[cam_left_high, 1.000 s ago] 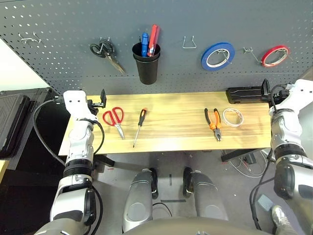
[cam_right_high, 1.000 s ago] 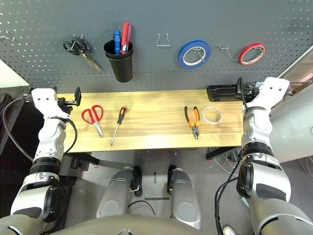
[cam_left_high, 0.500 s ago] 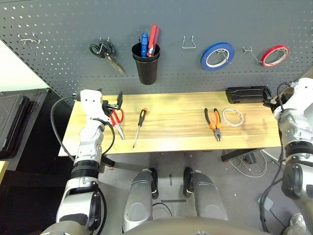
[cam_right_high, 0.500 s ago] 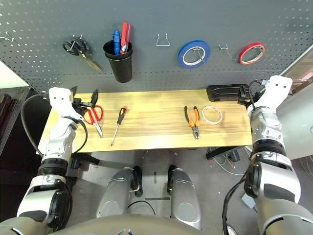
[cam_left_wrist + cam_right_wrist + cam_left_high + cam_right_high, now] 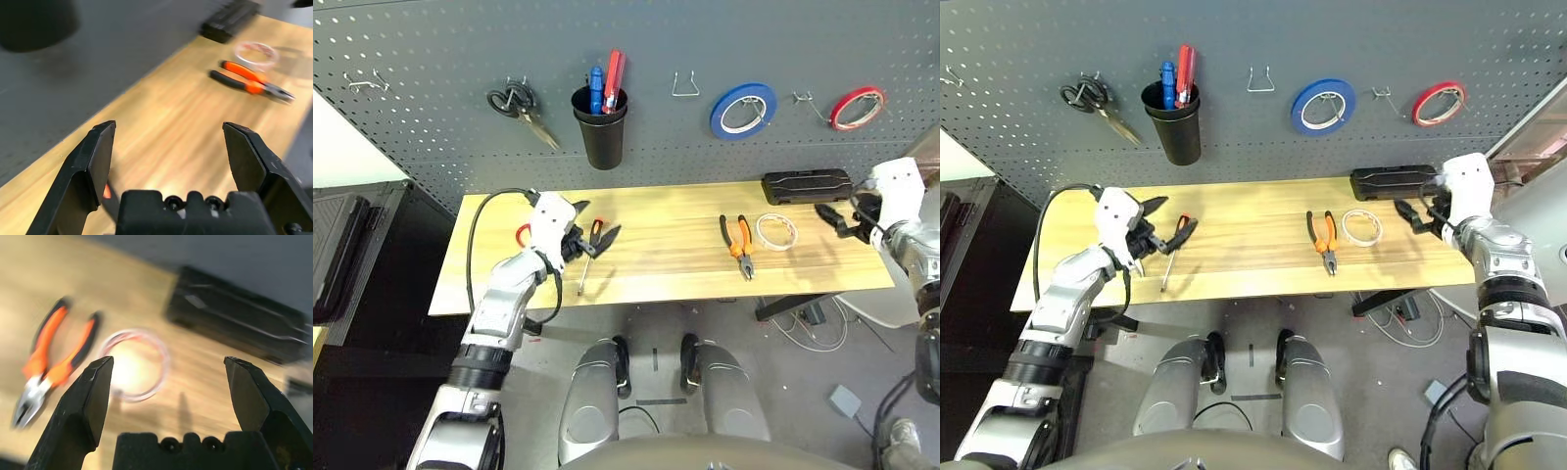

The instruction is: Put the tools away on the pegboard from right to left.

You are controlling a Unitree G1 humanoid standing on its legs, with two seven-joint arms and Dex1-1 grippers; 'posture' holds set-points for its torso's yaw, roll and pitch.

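Note:
The whitish tape roll (image 5: 775, 231) lies flat on the table's right part, with the orange-and-black pliers (image 5: 737, 240) just left of it. My right gripper (image 5: 832, 217) hovers open a short way right of the roll, which sits ahead of its fingers (image 5: 165, 364). The slim screwdriver (image 5: 585, 269) lies left of centre. My left gripper (image 5: 592, 240) is open above its orange-black handle. The red-handled scissors (image 5: 521, 233) are mostly hidden under my left wrist. The dark grey pegboard (image 5: 431, 137) stands behind the table.
On the pegboard hang black-handled scissors (image 5: 517, 103), a black cup (image 5: 599, 132) holding pens, a blue tape roll (image 5: 766, 93) and a red tape roll (image 5: 839, 119). Bare hooks (image 5: 683, 86) sit between them and at the far left (image 5: 362, 83). A black case (image 5: 806, 186) lies at the table's back right.
My left gripper moved right from the table's left end, past the scissors, to the screwdriver handle. My right gripper swung in over the table's right end, towards the tape roll.

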